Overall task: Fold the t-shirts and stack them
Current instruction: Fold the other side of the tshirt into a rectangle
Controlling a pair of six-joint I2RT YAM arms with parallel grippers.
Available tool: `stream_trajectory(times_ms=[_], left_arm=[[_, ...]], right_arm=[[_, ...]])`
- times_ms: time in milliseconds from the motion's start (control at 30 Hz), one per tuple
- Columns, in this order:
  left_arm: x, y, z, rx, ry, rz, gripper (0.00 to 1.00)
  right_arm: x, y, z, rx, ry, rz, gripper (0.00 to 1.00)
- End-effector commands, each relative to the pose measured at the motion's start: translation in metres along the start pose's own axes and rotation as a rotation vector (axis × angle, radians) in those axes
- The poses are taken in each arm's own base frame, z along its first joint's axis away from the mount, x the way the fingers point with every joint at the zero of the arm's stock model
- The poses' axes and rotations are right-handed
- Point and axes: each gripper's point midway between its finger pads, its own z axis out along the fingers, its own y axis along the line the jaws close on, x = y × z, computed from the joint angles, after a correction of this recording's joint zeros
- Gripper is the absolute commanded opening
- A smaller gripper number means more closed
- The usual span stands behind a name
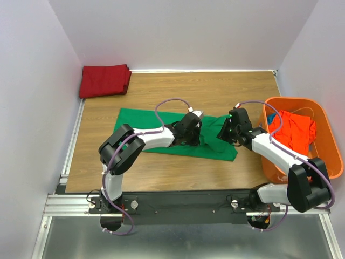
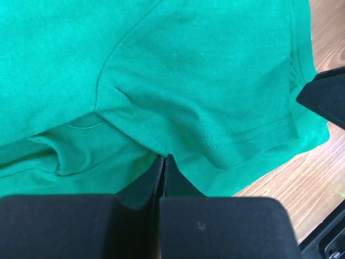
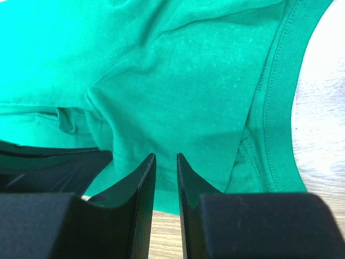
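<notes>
dark red t-shirt (image 1: 105, 81) folded, far left corner. green t-shirt (image 1: 145, 127) spread mid-table. left gripper (image 2: 164, 157) pinched closed on its fold. right gripper (image 3: 166, 156) jaws narrowly apart over its hem. orange-red t-shirt (image 1: 291, 129) in basket (image 1: 323, 116), right.

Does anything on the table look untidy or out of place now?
Yes. The green shirt lies slanted, and its right end is bunched up, not flat. The red shirt in the far left corner is neatly folded.
</notes>
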Motion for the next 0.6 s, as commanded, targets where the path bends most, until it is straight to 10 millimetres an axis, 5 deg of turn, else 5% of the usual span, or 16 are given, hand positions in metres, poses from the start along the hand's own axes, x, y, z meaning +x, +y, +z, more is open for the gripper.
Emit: stream_trajectory(times_ms=[0, 567], left_arm=[[-0.020, -0.007, -0.021, -0.010, -0.075, 0.008, 0.01], [-0.007, 0.015, -0.039, -0.050, -0.060, -0.014, 0.00]], right_arm=[[-0.001, -0.006, -0.004, 0.035, -0.011, 0.003, 0.29], [0.027, -0.027, 0.003, 0.085, 0.046, 0.018, 0.29]])
